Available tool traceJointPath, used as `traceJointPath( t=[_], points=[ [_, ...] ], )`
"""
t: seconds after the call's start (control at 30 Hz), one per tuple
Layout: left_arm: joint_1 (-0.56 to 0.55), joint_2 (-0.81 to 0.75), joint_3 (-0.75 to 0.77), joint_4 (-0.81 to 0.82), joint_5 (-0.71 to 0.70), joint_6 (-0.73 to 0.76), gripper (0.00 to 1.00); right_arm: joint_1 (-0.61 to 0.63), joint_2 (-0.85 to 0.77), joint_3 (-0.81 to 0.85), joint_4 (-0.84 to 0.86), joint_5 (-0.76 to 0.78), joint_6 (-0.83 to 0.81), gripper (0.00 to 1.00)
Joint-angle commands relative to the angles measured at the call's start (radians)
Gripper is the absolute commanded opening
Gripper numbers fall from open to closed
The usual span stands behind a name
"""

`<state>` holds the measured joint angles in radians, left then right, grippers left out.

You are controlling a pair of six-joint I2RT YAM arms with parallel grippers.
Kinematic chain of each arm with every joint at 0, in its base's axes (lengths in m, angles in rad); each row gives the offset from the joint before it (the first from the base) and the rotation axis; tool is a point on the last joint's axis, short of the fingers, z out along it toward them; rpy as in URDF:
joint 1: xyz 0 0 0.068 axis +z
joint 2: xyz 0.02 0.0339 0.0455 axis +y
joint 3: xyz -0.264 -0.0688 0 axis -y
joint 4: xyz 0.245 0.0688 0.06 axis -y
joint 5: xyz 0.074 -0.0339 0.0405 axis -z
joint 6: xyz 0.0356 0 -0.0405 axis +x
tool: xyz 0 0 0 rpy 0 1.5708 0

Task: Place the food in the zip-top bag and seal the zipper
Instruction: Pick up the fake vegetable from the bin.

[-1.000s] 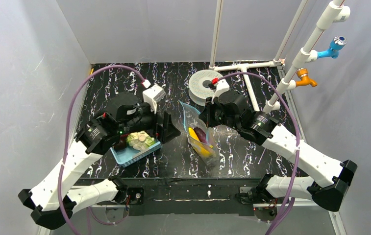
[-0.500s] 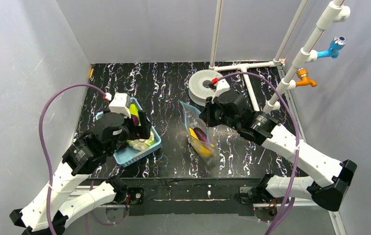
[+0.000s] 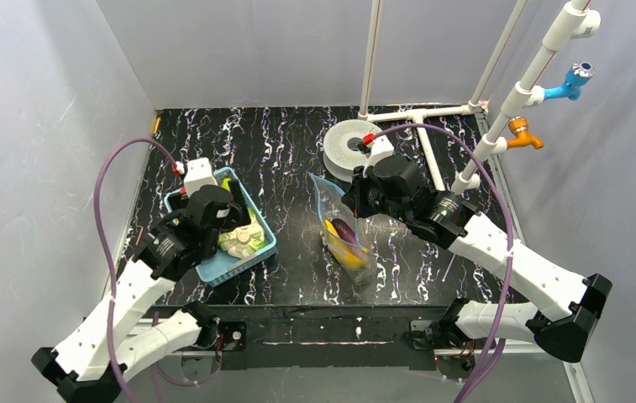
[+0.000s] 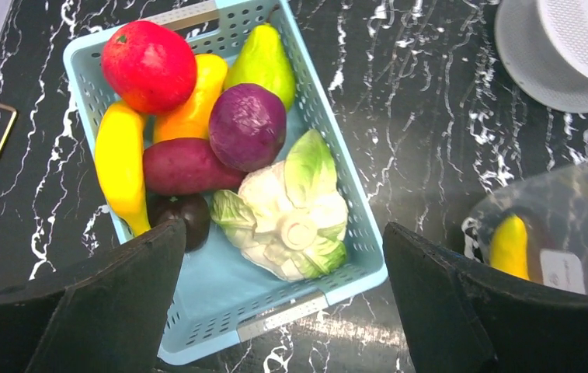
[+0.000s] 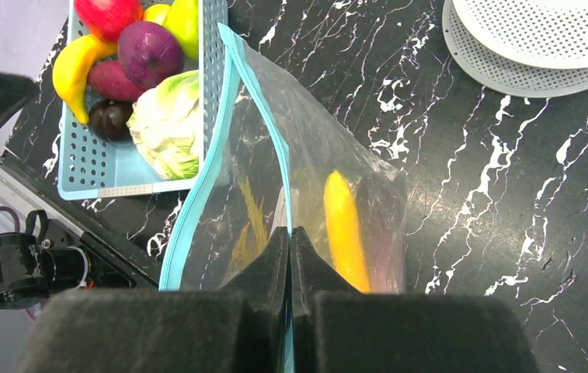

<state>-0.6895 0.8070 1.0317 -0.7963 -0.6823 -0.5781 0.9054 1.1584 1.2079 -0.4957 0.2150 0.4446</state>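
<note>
Food point(image 4: 197, 132) fills the blue basket point(image 4: 353, 233), left of centre, under the wide-open left gripper point(image 4: 281, 229); the right gripper point(image 5: 290, 233) clamps the zip-top bag point(image 5: 306, 148).

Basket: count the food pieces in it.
8: red fruit, orange fruit, pear at far end; purple ball, banana, sweet potato midway; dark plum, cabbage nearest. More may hide beneath.

eight toy foods point(image 4: 290, 210) in one basket point(image 4: 220, 299); two in one bag point(image 5: 314, 148).
</note>
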Motion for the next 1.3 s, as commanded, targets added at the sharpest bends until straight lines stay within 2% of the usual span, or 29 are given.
traceJointPath(
  t=[0.0,0.1,0.2,0.4,0.57,0.73,0.97,1.13,1.27],
  points=[
    [0.156,0.061,0.008,0.064,0.137,0.004,0.98,0.005,-0.030,0.007,0.028,0.019,-0.004,0.01],
    [0.289,0.135,0.028,0.082,0.304,0.026,0.98,0.004,-0.035,0.006,0.025,0.020,-0.003,0.01],
    [0.378,0.246,0.088,0.061,0.396,0.033,0.98,0.004,-0.041,-0.006,0.032,0.018,-0.004,0.01],
    [0.465,0.437,0.142,0.052,0.425,0.076,0.98,0.004,-0.053,-0.015,0.034,0.018,-0.002,0.01],
    [0.539,0.491,0.069,0.135,0.459,0.152,0.98,0.004,-0.068,-0.021,0.033,0.027,0.000,0.01],
    [0.548,0.511,-0.007,0.229,0.433,0.205,0.98,0.004,-0.052,-0.016,0.034,0.034,-0.002,0.01],
    [0.550,0.560,0.002,0.236,0.509,0.227,0.98,0.005,-0.020,0.001,0.040,0.007,-0.001,0.01],
    [0.552,0.582,0.015,0.227,0.497,0.232,0.98,0.004,-0.034,-0.001,0.036,0.011,0.002,0.01],
    [0.555,0.614,0.034,0.201,0.498,0.234,0.92,0.005,-0.048,-0.013,0.039,0.017,0.001,0.01]
  ],
)
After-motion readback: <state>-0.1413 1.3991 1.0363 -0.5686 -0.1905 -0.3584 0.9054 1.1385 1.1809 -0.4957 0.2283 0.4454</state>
